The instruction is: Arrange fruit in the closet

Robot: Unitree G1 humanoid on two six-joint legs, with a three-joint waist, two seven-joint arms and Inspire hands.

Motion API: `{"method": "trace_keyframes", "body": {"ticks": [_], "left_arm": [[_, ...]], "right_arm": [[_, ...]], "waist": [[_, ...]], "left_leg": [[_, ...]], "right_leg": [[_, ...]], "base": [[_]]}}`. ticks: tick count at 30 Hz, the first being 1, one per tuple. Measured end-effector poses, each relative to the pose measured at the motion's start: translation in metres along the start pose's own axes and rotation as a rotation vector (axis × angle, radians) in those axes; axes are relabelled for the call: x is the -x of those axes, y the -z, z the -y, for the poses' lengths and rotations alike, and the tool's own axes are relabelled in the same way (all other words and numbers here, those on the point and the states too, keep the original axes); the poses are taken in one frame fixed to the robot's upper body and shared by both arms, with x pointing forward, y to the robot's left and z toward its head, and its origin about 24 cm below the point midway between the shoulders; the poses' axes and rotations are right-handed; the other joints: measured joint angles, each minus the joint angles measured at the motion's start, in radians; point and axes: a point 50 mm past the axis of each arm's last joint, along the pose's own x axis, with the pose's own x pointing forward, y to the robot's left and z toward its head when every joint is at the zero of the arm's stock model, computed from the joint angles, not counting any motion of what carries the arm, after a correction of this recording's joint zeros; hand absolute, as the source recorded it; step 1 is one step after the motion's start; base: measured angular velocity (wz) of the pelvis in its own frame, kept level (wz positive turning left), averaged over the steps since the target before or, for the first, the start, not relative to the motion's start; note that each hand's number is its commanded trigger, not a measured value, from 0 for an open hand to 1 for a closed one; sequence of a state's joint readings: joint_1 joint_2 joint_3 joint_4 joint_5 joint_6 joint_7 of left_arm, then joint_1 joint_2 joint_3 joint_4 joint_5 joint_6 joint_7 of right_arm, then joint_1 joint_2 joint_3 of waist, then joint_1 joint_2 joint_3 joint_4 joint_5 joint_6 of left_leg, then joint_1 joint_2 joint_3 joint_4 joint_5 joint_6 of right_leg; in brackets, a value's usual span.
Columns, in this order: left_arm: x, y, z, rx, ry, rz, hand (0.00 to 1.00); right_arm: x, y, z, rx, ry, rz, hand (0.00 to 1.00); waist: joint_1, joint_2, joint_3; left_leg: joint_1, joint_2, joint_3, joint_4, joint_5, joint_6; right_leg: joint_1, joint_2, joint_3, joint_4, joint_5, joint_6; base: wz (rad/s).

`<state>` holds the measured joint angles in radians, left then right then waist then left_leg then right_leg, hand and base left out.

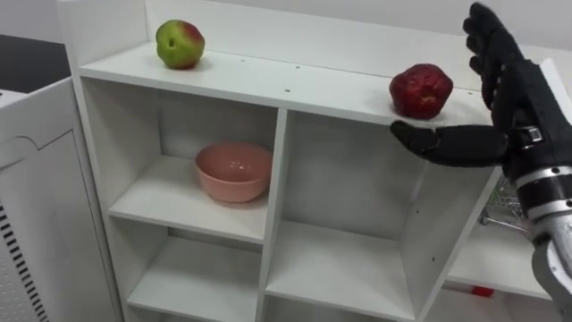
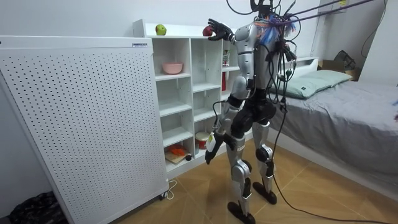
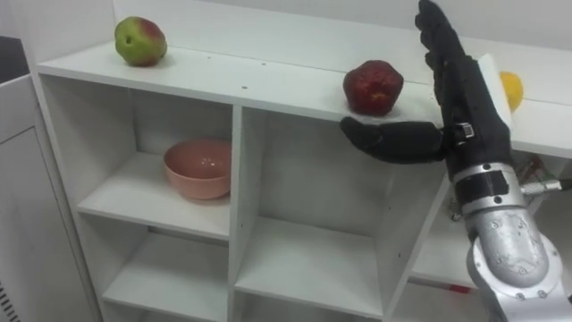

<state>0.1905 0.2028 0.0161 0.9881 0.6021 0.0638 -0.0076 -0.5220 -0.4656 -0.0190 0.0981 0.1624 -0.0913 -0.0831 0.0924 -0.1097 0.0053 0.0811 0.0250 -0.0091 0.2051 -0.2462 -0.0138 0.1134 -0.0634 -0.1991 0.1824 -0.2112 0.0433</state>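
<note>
The dark red fruit (image 1: 420, 90) sits on the top board of the white closet (image 1: 268, 85), above the middle column and close to the front edge. My right hand (image 1: 514, 112) is raised just beside it, on its right. The hand is spread wide and holds nothing. The fingers (image 1: 490, 45) stand straight up past the fruit, and the thumb reaches out sideways in front of the board's edge, below the fruit. I cannot tell whether any part of the hand touches the fruit.

A yellow fruit (image 3: 510, 89) shows on the same board, further to my right, mostly hidden behind the back of my hand. Well apart at the left end of the board stands a green apple (image 1: 180, 44) with a red blush, upright.

Below it, in the upper left compartment, a pink bowl (image 1: 234, 171) rests mouth-up on the shelf, near the divider. The compartment under the red fruit is bare.

In the room view I stand upright on both feet, facing the closet with my right arm lifted to its top. My left hand (image 2: 209, 148) hangs low by my thigh. A tall white perforated panel (image 2: 74, 118) stands against the closet on the room view's left, and a bed (image 2: 348, 106) lies behind me.
</note>
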Motion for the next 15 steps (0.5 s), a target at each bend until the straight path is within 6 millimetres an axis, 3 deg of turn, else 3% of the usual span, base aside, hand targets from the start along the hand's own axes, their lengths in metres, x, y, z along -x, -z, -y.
{"method": "trace_keyframes", "body": {"ticks": [7, 15], "left_arm": [[0.001, 0.01, 0.002, -0.004, 0.008, -0.031, 0.0], [0.003, 0.015, 0.005, -0.005, 0.021, -0.045, 0.0]], "right_arm": [[-0.005, 0.006, 0.004, -0.031, -0.007, -0.047, 0.0], [-0.014, 0.004, 0.001, -0.019, -0.079, -0.048, 0.0]], "waist": [[0.006, -0.035, -0.0008], [0.024, -0.036, 0.0007]], "left_leg": [[0.001, 0.0, 0.0, 0.0, 0.001, -0.001], [0.002, -0.001, -0.002, 0.002, 0.001, -0.001]], "right_leg": [[0.002, 0.001, 0.0, 0.0, 0.0, 0.0], [0.011, 0.001, -0.001, -0.014, 0.0, 0.0]], "base": [[0.0], [0.0]]}}
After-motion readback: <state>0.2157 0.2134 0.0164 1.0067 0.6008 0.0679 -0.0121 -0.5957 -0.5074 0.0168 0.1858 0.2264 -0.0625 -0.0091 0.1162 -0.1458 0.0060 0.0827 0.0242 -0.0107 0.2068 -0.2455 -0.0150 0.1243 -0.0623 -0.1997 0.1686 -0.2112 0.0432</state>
